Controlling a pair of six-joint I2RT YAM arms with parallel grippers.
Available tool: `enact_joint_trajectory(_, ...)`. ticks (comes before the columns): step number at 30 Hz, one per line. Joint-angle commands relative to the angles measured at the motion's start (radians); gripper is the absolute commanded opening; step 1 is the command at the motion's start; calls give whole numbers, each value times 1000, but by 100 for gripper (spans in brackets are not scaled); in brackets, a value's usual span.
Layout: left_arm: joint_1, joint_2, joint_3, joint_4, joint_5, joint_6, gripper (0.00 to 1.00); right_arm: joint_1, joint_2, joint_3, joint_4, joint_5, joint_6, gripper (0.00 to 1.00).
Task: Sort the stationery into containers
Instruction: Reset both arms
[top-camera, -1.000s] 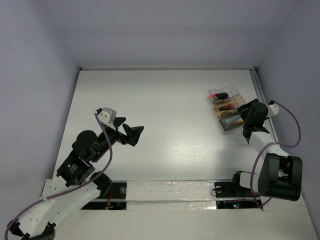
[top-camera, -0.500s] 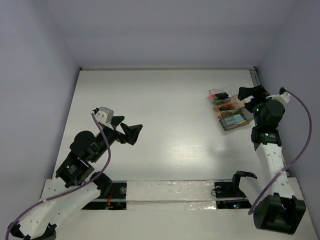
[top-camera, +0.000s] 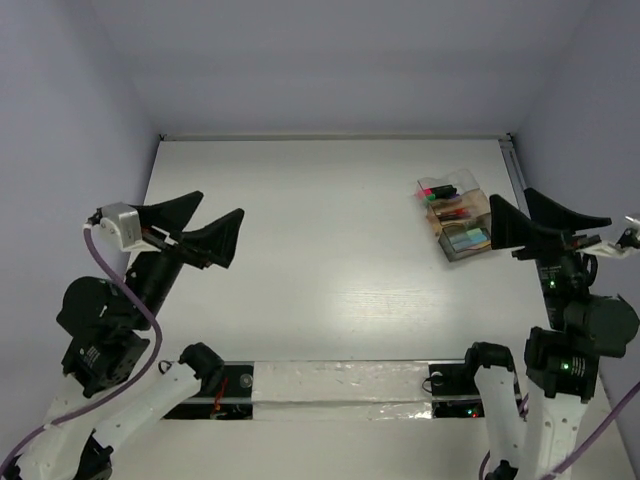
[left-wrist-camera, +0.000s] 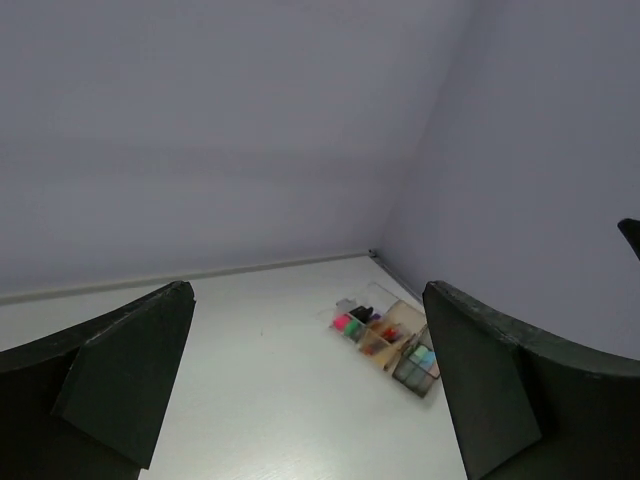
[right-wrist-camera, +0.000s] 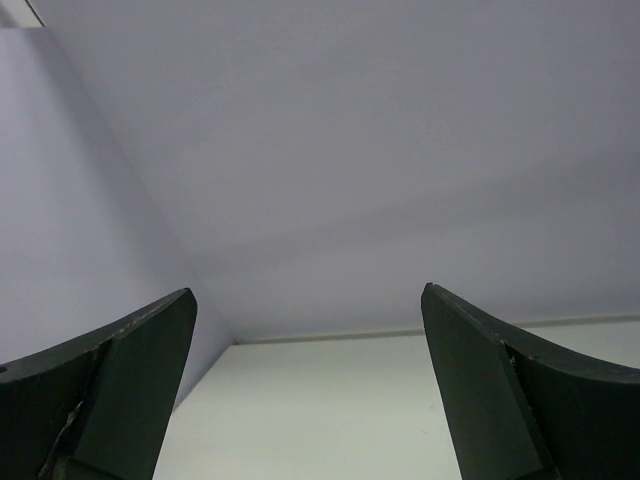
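**Stationery in its box near the far right corner; both pincers released and empty**

The container, a small clear box divided into compartments, lies on the surface close to the right edge, towards the far right corner, set at a slant to that edge; the stationery is inside it, with pink and green pieces in the far compartment, red pieces in the middle and bluish pieces at the near end; grouping by kind and colour appears to be the reason for this layout, though individual items are too small to identify; the left wrist view shows the same box and its coloured contents from a distance.

No stationery shows outside the box in the overhead view; the sorting is therefore judged complete or nearly so.

The right pincer stands high, just beside the near end of the box, jaws spread wide, nothing between them; its own camera sees only wall and the far edge of the surface.

The left pincer stands near the left edge, well apart from the box, likewise released and empty; both postures suit arms with nothing left to carry.
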Motion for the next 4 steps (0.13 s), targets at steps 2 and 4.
enact_joint_trajectory(2,3,-8,9,17,-70,6,99,-4,9,-40,-41,9,6,100)
enact_joint_trajectory(4,3,-5,-7,14,-51,-6,99,-4,18,-53,-32,-3,15,100)
